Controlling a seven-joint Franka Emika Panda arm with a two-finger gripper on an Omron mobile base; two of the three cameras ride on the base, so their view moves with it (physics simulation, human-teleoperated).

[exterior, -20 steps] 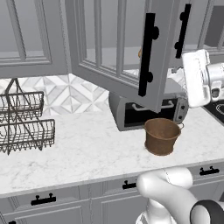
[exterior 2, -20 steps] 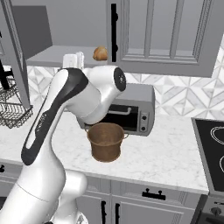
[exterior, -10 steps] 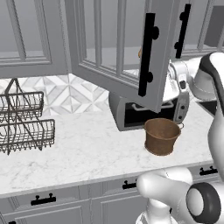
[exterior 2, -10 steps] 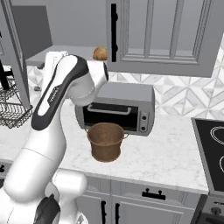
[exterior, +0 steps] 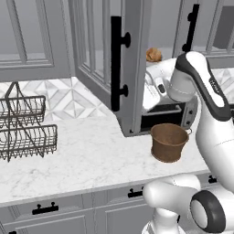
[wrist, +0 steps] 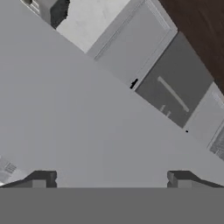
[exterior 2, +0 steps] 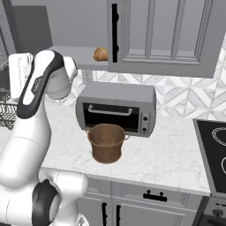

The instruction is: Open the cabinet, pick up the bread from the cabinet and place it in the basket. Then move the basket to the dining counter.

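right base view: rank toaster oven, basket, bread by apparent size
Largest to smallest:
1. toaster oven
2. basket
3. bread
The basket sits nearer the camera than the oven and the bread sits farther back on the cabinet shelf, but the gaps look too wide for that to change the order.

Sat on the cabinet (exterior 2: 176,39) shelf, above the toaster oven (exterior 2: 117,108): the bread (exterior 2: 101,54). Stood on the worktop (exterior: 77,160) just before the toaster oven: the basket (exterior 2: 106,142). Rested far left on the worktop, well apart from the basket: the wire two-tier rack (exterior: 25,130); lay right of the toaster oven: the stove (exterior 2: 214,154).
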